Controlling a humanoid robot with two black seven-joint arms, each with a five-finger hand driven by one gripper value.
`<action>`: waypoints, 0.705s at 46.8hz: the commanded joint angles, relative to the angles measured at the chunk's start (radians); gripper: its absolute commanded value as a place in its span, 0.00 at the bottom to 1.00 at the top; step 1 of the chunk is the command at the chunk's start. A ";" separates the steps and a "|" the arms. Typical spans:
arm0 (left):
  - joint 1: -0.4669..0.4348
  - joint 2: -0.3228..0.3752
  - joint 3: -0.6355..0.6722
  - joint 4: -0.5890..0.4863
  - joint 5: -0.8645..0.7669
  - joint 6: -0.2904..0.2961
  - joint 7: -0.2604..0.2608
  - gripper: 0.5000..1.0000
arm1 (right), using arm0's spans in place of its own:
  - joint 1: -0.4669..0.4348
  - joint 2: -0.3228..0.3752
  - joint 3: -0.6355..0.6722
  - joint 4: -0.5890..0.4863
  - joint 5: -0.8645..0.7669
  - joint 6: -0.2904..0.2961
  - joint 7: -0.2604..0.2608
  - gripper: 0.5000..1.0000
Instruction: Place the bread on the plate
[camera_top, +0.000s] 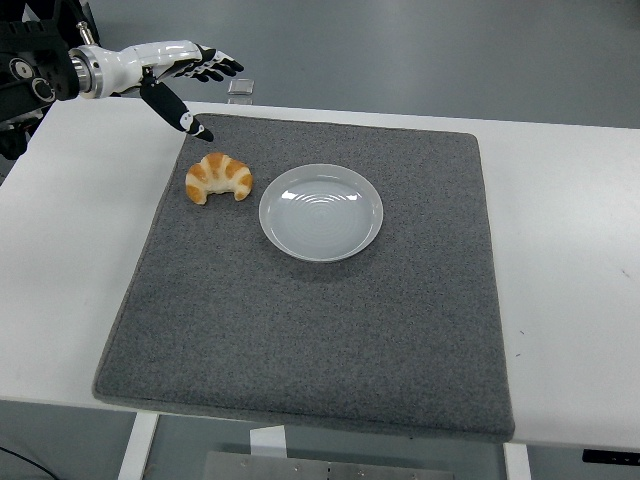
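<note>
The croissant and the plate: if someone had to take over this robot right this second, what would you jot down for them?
Left hand: open, fingers spread, holding nothing, raised over the far left corner of the table, behind the croissant.
Right hand: not in view.
Croissant: lies on the grey mat, just left of the plate, apart from it and untouched.
Plate: white, empty, on the far half of the mat.
Done: nothing yet; the bread is not grasped.
Left: lower the left hand onto the croissant, grasp it, carry it a short way right and set it on the plate.
</note>
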 joint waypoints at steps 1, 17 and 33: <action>0.000 -0.016 0.013 0.038 0.006 -0.011 0.010 1.00 | 0.000 0.000 0.000 0.000 0.000 0.000 0.001 0.90; 0.028 -0.051 0.115 0.055 0.014 -0.056 0.020 1.00 | 0.000 0.000 0.000 0.000 0.000 0.001 0.001 0.90; 0.068 -0.149 0.119 0.132 0.014 -0.039 0.039 0.96 | 0.000 0.000 0.000 0.000 0.000 0.000 0.001 0.90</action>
